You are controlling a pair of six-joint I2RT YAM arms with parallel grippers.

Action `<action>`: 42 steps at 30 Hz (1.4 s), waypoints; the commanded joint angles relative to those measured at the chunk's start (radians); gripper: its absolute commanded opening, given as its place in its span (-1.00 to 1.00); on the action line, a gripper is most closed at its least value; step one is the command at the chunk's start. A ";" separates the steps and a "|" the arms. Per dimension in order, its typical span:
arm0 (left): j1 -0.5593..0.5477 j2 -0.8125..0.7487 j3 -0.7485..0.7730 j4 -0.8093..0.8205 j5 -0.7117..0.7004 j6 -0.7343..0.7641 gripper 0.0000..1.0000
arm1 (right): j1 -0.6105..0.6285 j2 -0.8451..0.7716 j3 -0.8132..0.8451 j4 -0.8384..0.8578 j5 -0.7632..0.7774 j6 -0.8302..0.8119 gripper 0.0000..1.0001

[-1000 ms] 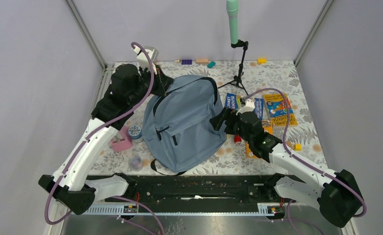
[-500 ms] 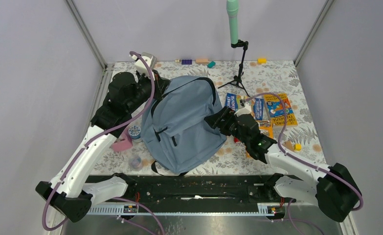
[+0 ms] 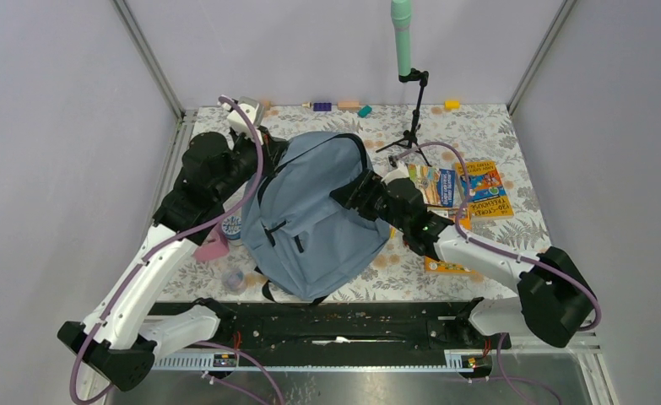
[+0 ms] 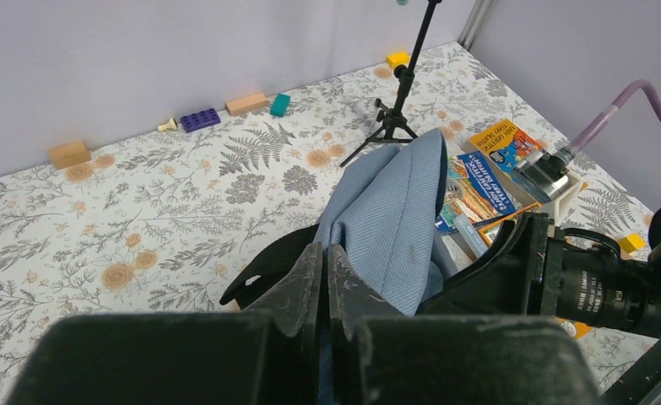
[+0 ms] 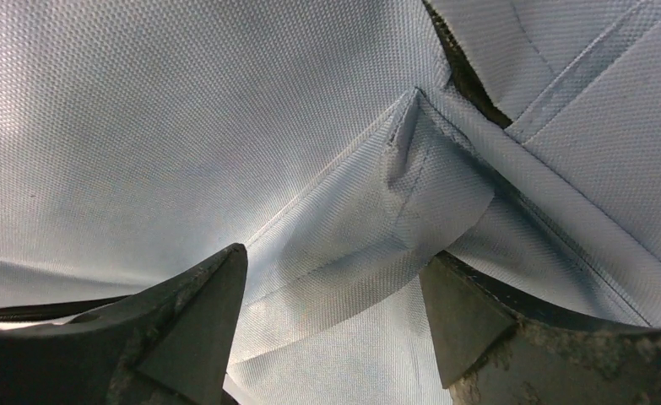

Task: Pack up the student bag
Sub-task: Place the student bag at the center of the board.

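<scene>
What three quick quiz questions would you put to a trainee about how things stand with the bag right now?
1. True or false: the left gripper is shut on fabric of the student bag.
2. Pick one. The right gripper is: A) shut tight, holding nothing; B) open, with a fold of the bag's fabric between its jaws; C) open and well clear of the bag.
3. Short answer: in the top view, on which side of the bag do the books lie?

Key
1. True: the left wrist view shows blue fabric pinched between the closed fingers.
2. B.
3. The right side.
</scene>
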 commanded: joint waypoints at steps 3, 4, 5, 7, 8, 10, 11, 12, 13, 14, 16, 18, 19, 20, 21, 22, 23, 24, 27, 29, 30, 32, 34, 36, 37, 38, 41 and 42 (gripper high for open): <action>0.003 -0.060 -0.033 0.083 -0.004 0.022 -1.00 | 0.012 0.058 0.097 0.013 -0.013 -0.049 0.43; 0.003 -0.065 -0.037 0.084 -0.005 0.023 -1.00 | 0.013 0.063 0.101 0.016 -0.012 -0.051 0.29; 0.003 -0.070 -0.042 0.083 -0.005 0.025 -1.00 | 0.012 0.067 0.104 0.019 -0.012 -0.057 0.11; 0.003 -0.084 -0.058 0.081 -0.008 0.026 -1.00 | 0.012 0.064 0.120 0.011 -0.002 -0.082 -0.19; 0.003 -0.093 -0.068 0.080 -0.009 0.025 -1.00 | 0.012 0.057 0.129 -0.010 0.010 -0.102 -0.37; 0.003 -0.114 -0.089 0.072 -0.015 0.022 -1.00 | 0.013 0.039 0.157 -0.050 0.037 -0.159 -0.62; 0.003 -0.127 -0.100 0.065 -0.018 0.020 -1.00 | 0.013 0.028 0.181 -0.076 0.050 -0.193 -0.72; 0.003 -0.142 -0.113 0.058 -0.022 0.018 -1.00 | 0.012 0.016 0.202 -0.103 0.065 -0.233 -0.81; 0.003 -0.158 -0.128 0.052 -0.028 0.014 -1.00 | 0.012 0.007 0.222 -0.131 0.079 -0.276 -0.89; 0.003 -0.175 -0.150 0.045 -0.029 0.012 -1.00 | 0.012 0.001 0.247 -0.160 0.088 -0.318 -0.97; 0.003 -0.206 -0.189 0.028 -0.011 0.020 -1.00 | 0.011 0.001 0.307 -0.224 0.096 -0.404 -1.00; 0.003 -0.233 -0.231 0.007 0.008 0.034 -1.00 | 0.011 0.015 0.370 -0.292 0.081 -0.486 -1.00; 0.003 -0.245 -0.252 -0.005 0.013 0.033 -1.00 | 0.011 0.029 0.407 -0.323 0.059 -0.529 -1.00; 0.003 -0.256 -0.269 -0.020 0.019 0.029 -1.00 | 0.012 0.044 0.447 -0.362 0.049 -0.571 -1.00; 0.003 -0.263 -0.288 -0.031 0.027 0.021 -1.00 | 0.012 0.071 0.490 -0.406 0.041 -0.626 -1.00; 0.003 -0.270 -0.305 -0.043 0.038 0.009 -1.00 | 0.012 0.094 0.541 -0.479 0.046 -0.660 -1.00; 0.003 -0.283 -0.324 -0.056 0.050 -0.004 -1.00 | 0.012 0.116 0.583 -0.532 0.054 -0.690 -1.00; 0.003 -0.291 -0.343 -0.062 0.057 -0.021 -1.00 | 0.013 0.137 0.620 -0.569 0.055 -0.718 -1.00; 0.003 -0.322 -0.403 -0.072 0.081 -0.072 -1.00 | 0.011 0.189 0.696 -0.635 0.014 -0.794 -1.00; 0.003 -0.341 -0.450 -0.070 0.099 -0.113 -1.00 | 0.012 0.220 0.738 -0.660 -0.029 -0.847 -1.00; 0.002 -0.347 -0.471 -0.066 0.111 -0.133 -1.00 | 0.012 0.237 0.761 -0.677 -0.058 -0.880 -1.00; -0.002 -0.355 -0.507 -0.057 0.142 -0.171 -1.00 | 0.013 0.285 0.818 -0.725 -0.093 -0.944 -1.00; -0.011 -0.356 -0.540 -0.049 0.161 -0.209 -1.00 | 0.012 0.342 0.881 -0.782 -0.108 -1.000 -1.00; -0.025 -0.351 -0.568 -0.038 0.172 -0.246 -1.00 | 0.013 0.396 0.931 -0.820 -0.093 -1.023 -1.00; -0.033 -0.348 -0.580 -0.035 0.172 -0.272 -1.00 | 0.012 0.418 0.941 -0.821 -0.075 -1.024 -1.00; -0.041 -0.347 -0.592 -0.032 0.170 -0.289 -1.00 | 0.012 0.436 0.949 -0.821 -0.067 -1.025 -1.00; -0.053 -0.340 -0.621 -0.040 0.154 -0.322 -1.00 | 0.012 0.479 0.952 -0.795 -0.029 -1.016 -1.00; -0.053 -0.339 -0.625 -0.047 0.147 -0.329 -1.00 | 0.011 0.490 0.951 -0.788 -0.024 -1.014 -1.00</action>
